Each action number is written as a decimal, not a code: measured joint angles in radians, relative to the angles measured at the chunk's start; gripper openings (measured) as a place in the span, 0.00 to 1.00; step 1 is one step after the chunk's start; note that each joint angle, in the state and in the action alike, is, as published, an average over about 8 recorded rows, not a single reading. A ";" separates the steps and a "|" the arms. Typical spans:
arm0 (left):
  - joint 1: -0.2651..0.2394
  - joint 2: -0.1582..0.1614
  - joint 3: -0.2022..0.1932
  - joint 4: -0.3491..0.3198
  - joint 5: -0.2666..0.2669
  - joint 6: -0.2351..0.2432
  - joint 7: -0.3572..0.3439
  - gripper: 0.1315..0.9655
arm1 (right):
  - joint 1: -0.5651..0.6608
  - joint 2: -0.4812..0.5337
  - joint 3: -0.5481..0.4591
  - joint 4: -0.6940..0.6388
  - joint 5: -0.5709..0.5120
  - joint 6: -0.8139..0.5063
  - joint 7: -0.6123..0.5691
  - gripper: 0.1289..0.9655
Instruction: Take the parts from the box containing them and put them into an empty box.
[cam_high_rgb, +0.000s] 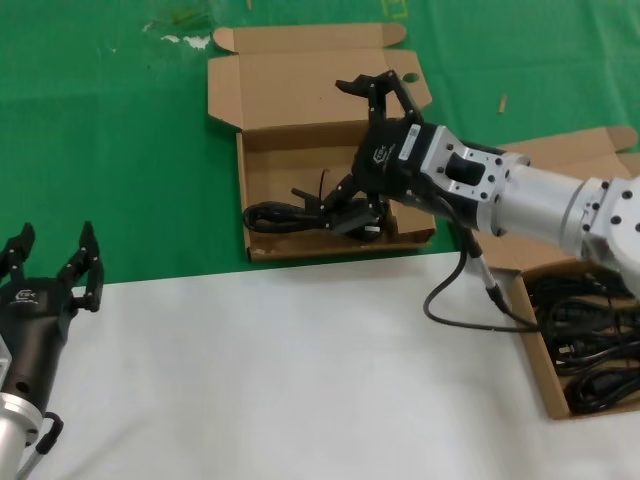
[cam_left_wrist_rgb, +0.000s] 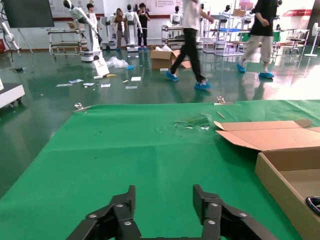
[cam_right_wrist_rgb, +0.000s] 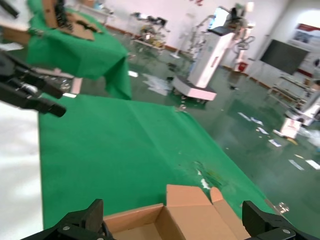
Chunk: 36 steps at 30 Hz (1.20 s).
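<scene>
Black power cable (cam_high_rgb: 300, 215) lies looped along the front wall inside the receiving box (cam_high_rgb: 340, 248), the open carton I use as my landmark. Its plug end is bunched toward the side where my arm comes in. My right pincer (cam_high_rgb: 340, 140) hangs directly over that box with its fingers spread wide apart. One finger points up past the raised lid and the lower ones sit just above the coil, so I judge nothing is clamped and the bundle rests on the box floor under its own weight. I reach in from the side so my forearm crosses the box's corner rather than the lid, which stands open on the far side and keeps the mouth free. The full box (cam_high_rgb: 535, 350) sits to the right of the receiving box and nearer to me. The other cables (cam_high_rgb: 590, 340) are heaped in it, so I judge most of the job is not yet done. My left pincer (cam_high_rgb: 52, 255) waits well to the left of the receiving box, over the green cloth at the edge of the white part of the bench (cam_high_rgb: 300, 370). Its fingers are apart and empty, out of the working arm's way.
</scene>
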 joint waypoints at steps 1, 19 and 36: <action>0.000 0.000 0.000 0.000 0.000 0.000 0.000 0.29 | -0.012 -0.002 0.006 0.005 0.005 0.012 0.001 0.98; 0.000 0.000 0.000 0.000 0.000 0.000 0.000 0.68 | -0.220 -0.039 0.113 0.089 0.098 0.224 0.021 1.00; 0.000 0.000 0.000 0.000 0.000 0.000 0.000 0.96 | -0.417 -0.075 0.214 0.168 0.186 0.425 0.040 1.00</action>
